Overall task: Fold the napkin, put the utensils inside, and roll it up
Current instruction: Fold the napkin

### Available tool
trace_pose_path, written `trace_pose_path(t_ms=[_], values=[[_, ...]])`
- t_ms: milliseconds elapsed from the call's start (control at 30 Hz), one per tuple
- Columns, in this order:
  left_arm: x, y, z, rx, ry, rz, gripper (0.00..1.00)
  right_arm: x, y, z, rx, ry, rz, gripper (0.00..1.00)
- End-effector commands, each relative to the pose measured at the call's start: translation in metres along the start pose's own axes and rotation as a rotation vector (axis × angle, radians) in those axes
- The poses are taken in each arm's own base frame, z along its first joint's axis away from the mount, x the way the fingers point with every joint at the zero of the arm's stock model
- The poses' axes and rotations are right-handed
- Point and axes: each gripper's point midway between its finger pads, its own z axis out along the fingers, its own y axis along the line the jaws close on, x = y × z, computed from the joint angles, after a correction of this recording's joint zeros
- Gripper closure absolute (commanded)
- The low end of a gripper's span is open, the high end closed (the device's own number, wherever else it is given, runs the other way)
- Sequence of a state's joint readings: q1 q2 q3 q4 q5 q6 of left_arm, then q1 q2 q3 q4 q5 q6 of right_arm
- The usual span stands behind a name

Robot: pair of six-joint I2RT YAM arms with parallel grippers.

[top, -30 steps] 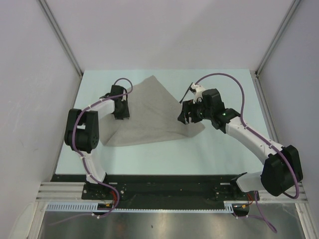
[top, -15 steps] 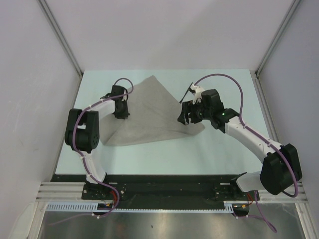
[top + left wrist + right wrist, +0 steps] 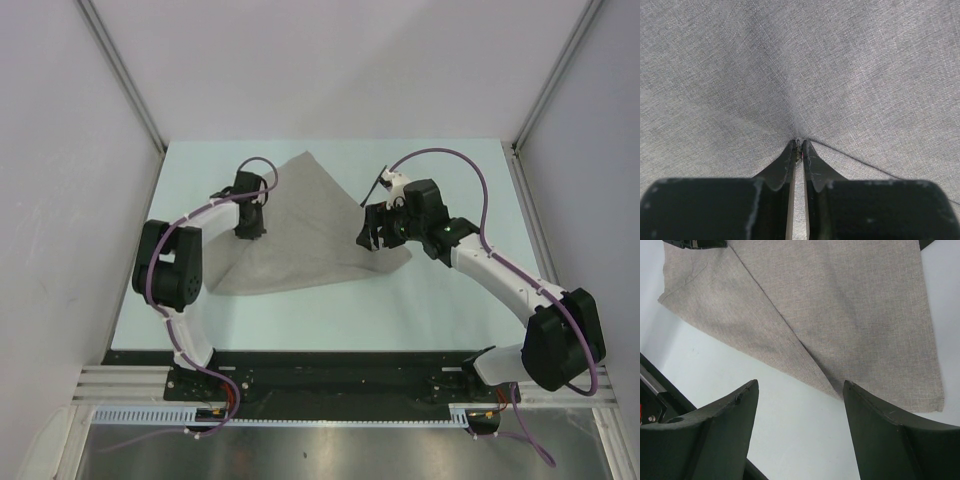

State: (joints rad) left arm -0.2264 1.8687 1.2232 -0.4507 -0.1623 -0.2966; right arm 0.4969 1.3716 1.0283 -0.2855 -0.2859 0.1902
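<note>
The grey-beige napkin (image 3: 300,220) lies folded into a rough triangle on the pale table (image 3: 430,300). My left gripper (image 3: 249,230) sits on its left edge. In the left wrist view the fabric (image 3: 840,75) puckers into the tips of the left gripper (image 3: 799,142), which is shut on a pinch of it. My right gripper (image 3: 374,236) hovers over the napkin's right corner. In its own view the right gripper (image 3: 800,385) is open with nothing between its fingers, above the napkin's edge (image 3: 850,305). A thin black utensil (image 3: 378,184) shows just behind the right wrist, partly hidden.
White walls with metal posts (image 3: 130,85) close in the table on three sides. A black rail (image 3: 330,370) runs along the near edge between the arm bases. The left arm's tip (image 3: 695,244) shows at the top left of the right wrist view.
The left gripper has closed onto the napkin's left edge and shifted slightly right. The right arm has not moved.
</note>
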Motion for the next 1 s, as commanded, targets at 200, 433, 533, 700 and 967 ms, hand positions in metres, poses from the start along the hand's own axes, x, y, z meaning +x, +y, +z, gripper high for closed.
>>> trace_pose_path(t_ms=[200,433,533,700,967], values=[[-0.016,-0.003,-0.015,-0.004,-0.043,-0.008,0.80,0.001,-0.001,-0.001,0.002,0.008,-0.009,0.27],[-0.013,-0.003,-0.011,-0.005,-0.037,-0.009,0.75,0.004,-0.002,0.000,0.002,0.016,-0.009,0.26],[-0.014,-0.003,-0.010,-0.007,-0.041,-0.009,0.74,0.004,-0.002,0.000,-0.001,0.018,-0.006,0.26],[-0.012,-0.004,-0.008,-0.004,-0.039,-0.011,0.71,0.004,-0.001,0.001,-0.004,0.019,-0.008,0.26],[-0.015,-0.002,-0.010,-0.011,-0.052,-0.016,0.86,0.003,-0.001,0.001,-0.008,0.019,-0.010,0.27]])
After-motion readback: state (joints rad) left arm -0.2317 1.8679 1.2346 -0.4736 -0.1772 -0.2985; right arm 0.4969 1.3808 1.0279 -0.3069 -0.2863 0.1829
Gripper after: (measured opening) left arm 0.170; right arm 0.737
